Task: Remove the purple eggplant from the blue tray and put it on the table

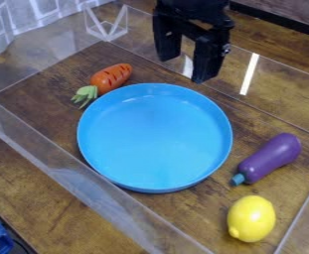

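Nearest, toward the table's (38, 109) near right corner, lies the lemon (251, 218). Just beyond, by the right edge, the eggplant (268, 159) lies on the wood, already off the tray (154, 137); glossy, probably light and slippery, best pinched across its plump middle. The tray holds nothing. Past it, toward the far left, is the carrot (105, 83); the gripper (194, 77), jaws apart, hangs over the far edge.

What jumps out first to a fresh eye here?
The big bright-blue tray in the middle, with nothing on it. Next, the glossy purple eggplant on the wood to its right in the picture, and the yellow lemon below that. The dark gripper hangs beyond the tray's far rim.
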